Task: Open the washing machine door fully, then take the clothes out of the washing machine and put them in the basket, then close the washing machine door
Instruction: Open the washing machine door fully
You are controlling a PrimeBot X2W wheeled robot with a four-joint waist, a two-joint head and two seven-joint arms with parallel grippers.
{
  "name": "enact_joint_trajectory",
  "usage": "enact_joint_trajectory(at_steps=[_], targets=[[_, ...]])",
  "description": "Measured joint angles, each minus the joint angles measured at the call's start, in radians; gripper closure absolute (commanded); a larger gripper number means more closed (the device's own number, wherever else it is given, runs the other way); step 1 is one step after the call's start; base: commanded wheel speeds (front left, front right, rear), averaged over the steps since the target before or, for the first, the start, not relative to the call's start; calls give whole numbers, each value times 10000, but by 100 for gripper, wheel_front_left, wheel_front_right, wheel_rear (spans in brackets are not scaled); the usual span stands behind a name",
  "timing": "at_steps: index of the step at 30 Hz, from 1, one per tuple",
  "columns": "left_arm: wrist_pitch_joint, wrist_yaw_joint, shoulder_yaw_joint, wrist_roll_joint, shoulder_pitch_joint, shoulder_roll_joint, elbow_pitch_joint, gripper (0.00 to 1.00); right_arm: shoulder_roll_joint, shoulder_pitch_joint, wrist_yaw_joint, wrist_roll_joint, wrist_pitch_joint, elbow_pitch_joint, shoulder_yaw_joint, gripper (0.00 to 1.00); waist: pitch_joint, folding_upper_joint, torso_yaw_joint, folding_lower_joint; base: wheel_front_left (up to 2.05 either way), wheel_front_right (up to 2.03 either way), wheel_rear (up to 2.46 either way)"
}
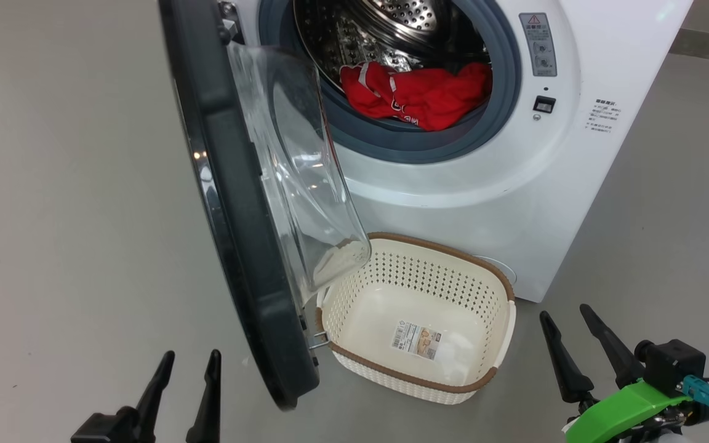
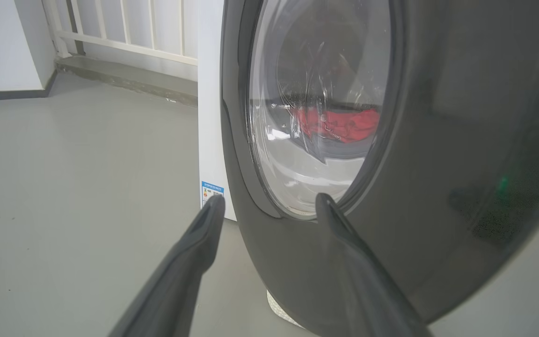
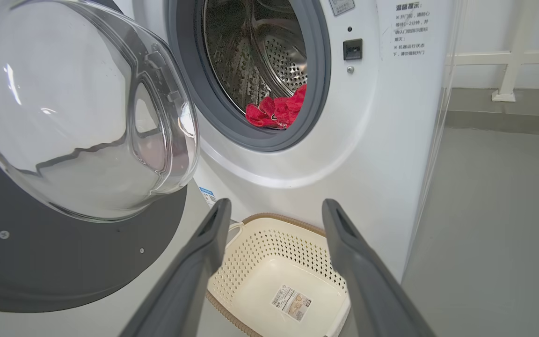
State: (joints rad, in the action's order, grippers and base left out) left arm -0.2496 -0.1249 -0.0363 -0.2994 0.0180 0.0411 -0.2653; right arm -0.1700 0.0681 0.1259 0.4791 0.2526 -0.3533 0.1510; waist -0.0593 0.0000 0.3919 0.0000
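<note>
Both grippers stand wide open with nothing between the fingers: my left gripper [image 1: 191,354] is low, on the outer side of the door, and my right gripper [image 1: 564,311] is low, just right of the basket. My washer [image 1: 514,184] fills the back of the head view. Its door [image 1: 237,215] is swung out, roughly edge-on to me, with the glass dome hanging over the basket's left end. I judge it well open, though perhaps not fully. The basket [image 1: 422,271] sits on the floor close against the washer front and holds nothing but a sticker [image 1: 417,339]. The clothes [image 1: 428,95] lie in a red heap at the drum [image 1: 391,24] mouth, spilling onto the gasket [image 1: 391,144]. So the unloading and the closing are all left to do. My left wrist view gives the door's dark outer face, with the clothes as a red blur through the glass and a blue label [image 2: 212,192] low on the washer. My right wrist view gives the door's inner side, the drum and the basket between my fingers.
</note>
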Motion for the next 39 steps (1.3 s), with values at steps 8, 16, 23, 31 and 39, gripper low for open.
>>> enact_joint_trajectory(at_steps=[8, 16, 23, 31, 39], targets=[[0, 0, -2, 0, 0, -2, -12, 0, 136, -81, 0, -151, 0, -182, -148, 0, 13, 0, 1, 0, 0, 0, 0], [0, 0, -2, 0, 0, -2, -12, 0, 178, -82, 0, -221, 0, -182, -236, 0, 17, 0, 3, 0, 0, 0, 0], [0, 0, 330, -105, 37, -13, 428, 100, 188, -83, 0, -428, 0, -171, -284, 0, 57, 0, 36, 0, 0, 0, 0], [-12, 0, 1047, -393, 743, -17, 3319, 100, 188, -91, 0, -428, 0, -146, -253, 0, 54, 0, 52, 0, 0, 0, 0], [-86, 0, -316, -631, 944, -13, 6192, 100, 192, -93, 0, -431, 0, -111, -251, 0, 61, 0, -1, 0, 0, 0, 0]])
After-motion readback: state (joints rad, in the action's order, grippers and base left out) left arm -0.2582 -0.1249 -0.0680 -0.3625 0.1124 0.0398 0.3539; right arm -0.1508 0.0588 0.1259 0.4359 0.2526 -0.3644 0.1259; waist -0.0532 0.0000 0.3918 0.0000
